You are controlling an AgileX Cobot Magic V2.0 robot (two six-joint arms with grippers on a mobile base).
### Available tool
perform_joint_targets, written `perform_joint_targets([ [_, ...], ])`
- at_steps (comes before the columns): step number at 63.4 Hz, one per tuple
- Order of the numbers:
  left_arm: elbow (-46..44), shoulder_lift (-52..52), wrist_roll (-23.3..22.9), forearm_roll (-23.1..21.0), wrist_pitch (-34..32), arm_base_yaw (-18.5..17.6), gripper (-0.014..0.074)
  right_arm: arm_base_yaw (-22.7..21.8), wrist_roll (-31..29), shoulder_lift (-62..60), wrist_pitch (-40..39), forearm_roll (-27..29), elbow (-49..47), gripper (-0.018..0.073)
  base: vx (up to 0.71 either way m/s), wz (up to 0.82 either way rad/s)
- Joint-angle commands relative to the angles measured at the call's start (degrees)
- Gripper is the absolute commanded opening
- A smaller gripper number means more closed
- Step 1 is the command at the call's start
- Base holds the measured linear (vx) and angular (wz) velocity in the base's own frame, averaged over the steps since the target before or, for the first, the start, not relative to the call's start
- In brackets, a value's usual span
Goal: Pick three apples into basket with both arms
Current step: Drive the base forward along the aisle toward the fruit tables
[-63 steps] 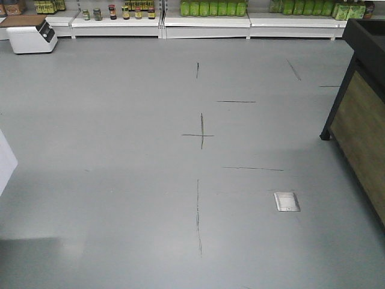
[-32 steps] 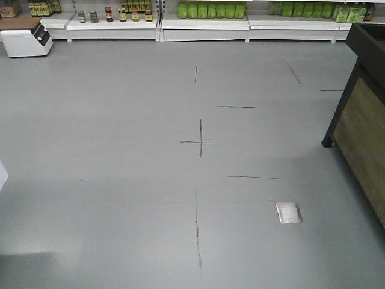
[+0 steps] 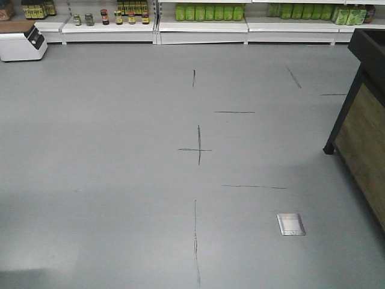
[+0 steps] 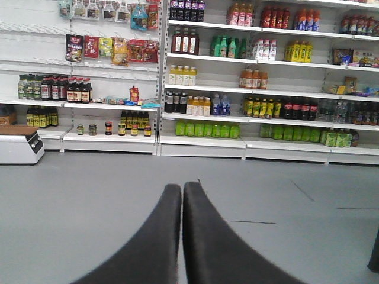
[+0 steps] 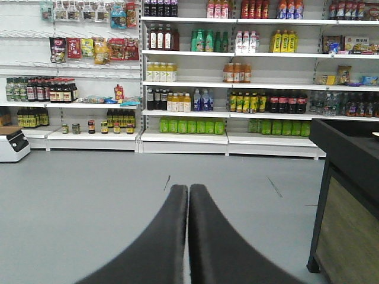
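Observation:
No apples and no basket show in any view. In the left wrist view my left gripper [image 4: 182, 188] is shut, its two black fingers pressed together with nothing between them, pointing across grey floor toward store shelves. My right gripper [image 5: 188, 189] in the right wrist view is likewise shut and holds nothing. Neither arm appears in the front-facing view, which shows floor, shelves, a white scale and a stand.
Grey floor with black tape marks [image 3: 198, 146] and a metal floor plate [image 3: 291, 224]. A black-framed wooden stand [image 3: 361, 129] is at the right. Stocked shelves [image 3: 201, 23] line the far wall, with a white scale [image 3: 21, 43] at far left.
The front view has shifted forward: floor marks, floor plate and stand slid down the frame, while the shelves and white scale slid down slightly. A pale shape at the left edge has left view.

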Motion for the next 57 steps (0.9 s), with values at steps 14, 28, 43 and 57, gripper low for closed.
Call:
perform_joint_targets([
  [14,1.3,-0.8,-0.5,-0.3,-3.8,-0.2,-0.0006,0.1,-0.2,-0.6,-4.1,-0.6,0.8,-0.0009,0.15,-0.03],
  [28,1.3,-0.8,-0.5,-0.3,-3.8,-0.2,-0.0006,0.1,-0.2,-0.6,-4.1,-0.6,0.8,-0.0009,0.13,-0.06],
  [43,1.3,-0.8,-0.5,-0.3,-3.8,-0.2,-0.0006,0.1,-0.2,-0.6,-4.1,-0.6,0.8,-0.0009,0.12,-0.08],
  [57,1.3,-0.8,-0.5,-0.3,-3.8,-0.2,-0.0006,0.1,-0.2,-0.6,-4.1,-0.6,0.8,-0.0009,0.11,-0.09],
])
